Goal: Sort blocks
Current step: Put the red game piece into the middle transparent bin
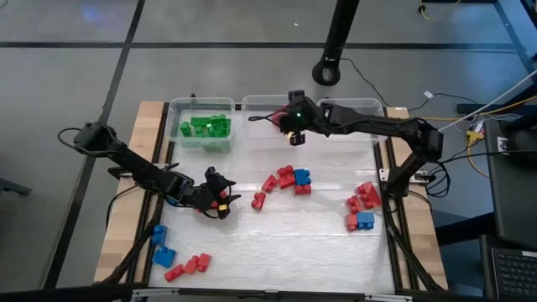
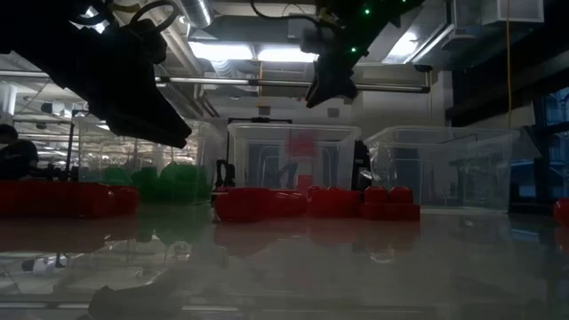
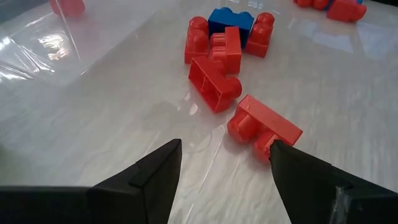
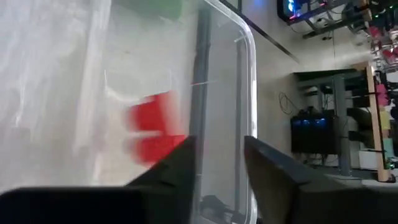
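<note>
My right gripper hangs open over the middle clear bin. Inside that bin a blurred red block shows beyond the fingers, apart from them; the low view has it as a red smear behind the bin's wall. My left gripper stands open low over the table at the left, with nothing between its fingers. A red block lies on its side just ahead of it. Farther on lies a cluster of red blocks and a blue one.
The left bin holds green blocks; the right bin stands beside the middle one. Red and blue blocks lie at the right and at the near left. A bare stretch of table lies between these groups.
</note>
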{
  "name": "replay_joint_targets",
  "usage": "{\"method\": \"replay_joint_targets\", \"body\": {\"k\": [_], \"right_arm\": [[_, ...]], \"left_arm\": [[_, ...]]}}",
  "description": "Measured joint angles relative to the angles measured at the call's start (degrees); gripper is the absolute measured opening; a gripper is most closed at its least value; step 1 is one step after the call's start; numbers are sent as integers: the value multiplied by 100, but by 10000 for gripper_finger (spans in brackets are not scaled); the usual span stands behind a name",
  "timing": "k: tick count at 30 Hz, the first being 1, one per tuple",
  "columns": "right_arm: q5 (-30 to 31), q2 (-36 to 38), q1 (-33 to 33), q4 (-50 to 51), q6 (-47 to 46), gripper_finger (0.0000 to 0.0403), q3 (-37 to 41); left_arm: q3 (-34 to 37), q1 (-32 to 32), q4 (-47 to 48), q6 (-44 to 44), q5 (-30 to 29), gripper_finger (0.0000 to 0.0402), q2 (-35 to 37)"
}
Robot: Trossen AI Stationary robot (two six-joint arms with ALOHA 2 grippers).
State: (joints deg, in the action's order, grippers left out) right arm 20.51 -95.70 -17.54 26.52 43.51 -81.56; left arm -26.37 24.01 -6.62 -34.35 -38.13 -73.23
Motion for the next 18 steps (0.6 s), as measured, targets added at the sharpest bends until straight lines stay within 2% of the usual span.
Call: {"method": "replay_joint_targets", "body": {"k": [5, 9, 13, 18], "right_arm": [[295, 72, 182, 206, 27, 232, -71], [288, 94, 531, 916, -134, 282, -442], [-22, 96, 1098, 1317, -341, 303, -588], [-432, 96, 1813, 1457, -623, 302, -395]], "left_arm": [[0, 0, 0, -13, 0, 230, 0], [0, 0, -2, -15, 0, 230, 0], [0, 0, -3, -17, 0, 230, 0], [0, 0, -3, -17, 1, 230, 0]]}}
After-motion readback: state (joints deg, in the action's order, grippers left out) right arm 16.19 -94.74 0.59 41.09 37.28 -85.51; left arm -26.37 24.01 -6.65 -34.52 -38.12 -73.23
